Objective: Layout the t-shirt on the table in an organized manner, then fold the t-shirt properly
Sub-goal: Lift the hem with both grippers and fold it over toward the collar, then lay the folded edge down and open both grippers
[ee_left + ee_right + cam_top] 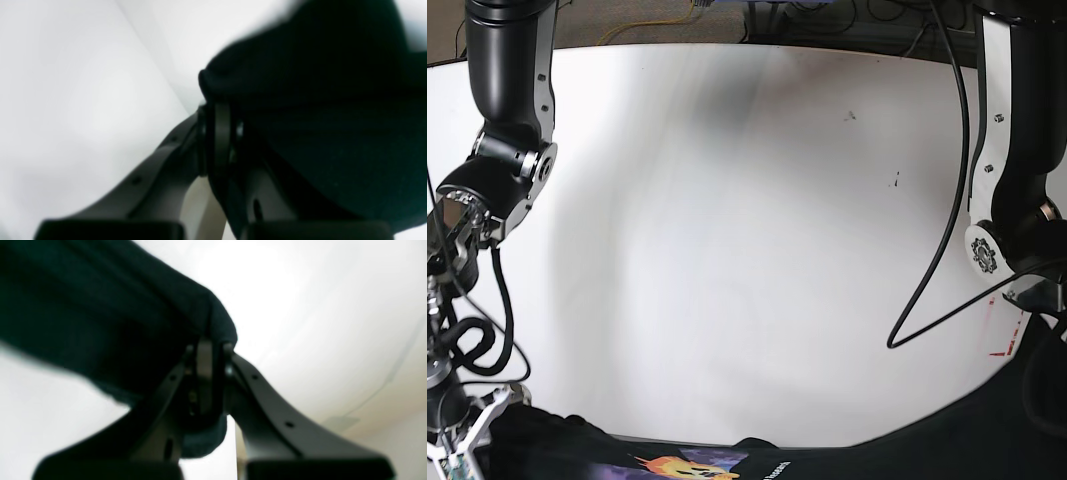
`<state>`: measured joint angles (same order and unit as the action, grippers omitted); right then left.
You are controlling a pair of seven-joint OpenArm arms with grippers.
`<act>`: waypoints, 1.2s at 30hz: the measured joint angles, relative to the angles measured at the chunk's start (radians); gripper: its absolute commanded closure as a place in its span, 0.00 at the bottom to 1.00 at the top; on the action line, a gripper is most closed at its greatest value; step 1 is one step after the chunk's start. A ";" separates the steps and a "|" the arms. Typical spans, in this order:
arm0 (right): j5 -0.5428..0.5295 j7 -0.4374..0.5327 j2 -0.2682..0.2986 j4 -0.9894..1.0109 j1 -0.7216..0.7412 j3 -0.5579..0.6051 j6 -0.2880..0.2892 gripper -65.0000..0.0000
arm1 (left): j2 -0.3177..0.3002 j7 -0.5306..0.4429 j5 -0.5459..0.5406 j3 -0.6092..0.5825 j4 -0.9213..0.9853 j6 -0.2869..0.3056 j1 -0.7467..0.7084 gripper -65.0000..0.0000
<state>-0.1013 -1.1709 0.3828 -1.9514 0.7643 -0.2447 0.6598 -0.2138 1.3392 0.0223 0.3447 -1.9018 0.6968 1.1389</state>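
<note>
— Under both arms, what do we see of the surface?

— We see the table [727, 230], white and glossy, with a curved far edge, a couple of small dark specks, and red dashed marks near its right edge. Beyond the far edge we make out darker floor and a yellow cable [642, 27]. A black cable [942, 240] loops down over the tabletop from the arm on the base view's right.

— And the shirt [697, 462]?

— It hangs at the near edge, soft black cloth stretched between our two arms, an orange-yellow flame print and small white lettering showing low in the base view.

— Are we gripping it?

— Yes. Our left gripper [222, 110] has its dark, smooth fingers pinched tight on a bunched fold of the shirt [317, 116]. Our right gripper [208, 348] is likewise clenched on a rounded roll of the shirt [100, 306]. Both wrist views are blurred, so we cannot tell the weave.
</note>
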 measured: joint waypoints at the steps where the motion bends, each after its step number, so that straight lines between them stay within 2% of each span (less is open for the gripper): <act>1: -0.001 -0.007 -0.002 -0.013 -0.037 -0.005 0.004 1.00 | 0.000 0.000 -0.003 0.004 -0.002 0.003 -0.033 1.00; 3: -0.005 -0.010 -0.011 -0.025 -0.116 -0.026 0.013 1.00 | 0.005 0.001 -0.007 0.023 -0.001 0.004 -0.107 1.00; 7: -0.013 -0.021 -0.063 -0.044 -0.272 -0.080 0.013 1.00 | 0.013 0.023 -0.008 0.058 -0.011 0.007 -0.288 1.00; 12: -0.117 0.010 -0.109 -0.049 -0.501 -0.170 0.019 1.00 | 0.012 0.012 0.003 0.095 -0.019 0.005 -0.521 1.00; 18: -0.126 0.136 -0.151 -0.043 -0.762 -0.200 0.000 1.00 | 0.060 -0.130 0.033 0.101 -0.021 0.005 -0.827 1.00; 21: -0.108 0.168 -0.180 -0.039 -0.864 -0.203 -0.002 1.00 | 0.078 -0.191 0.032 0.100 -0.016 0.011 -0.963 1.00; 30: -0.113 0.234 -0.211 -0.037 -1.017 -0.201 -0.002 1.00 | 0.065 -0.344 0.050 0.101 -0.015 0.007 -1.195 1.00; 36: -0.111 0.232 -0.207 -0.028 -1.057 -0.201 -0.002 1.00 | 0.056 -0.371 0.050 0.100 -0.014 0.008 -1.275 1.00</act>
<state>-0.2119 -0.9386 0.1761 -1.9797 -0.2928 -0.4461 0.6579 -0.1581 0.9684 0.0723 0.4442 -1.9156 0.7048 -0.1364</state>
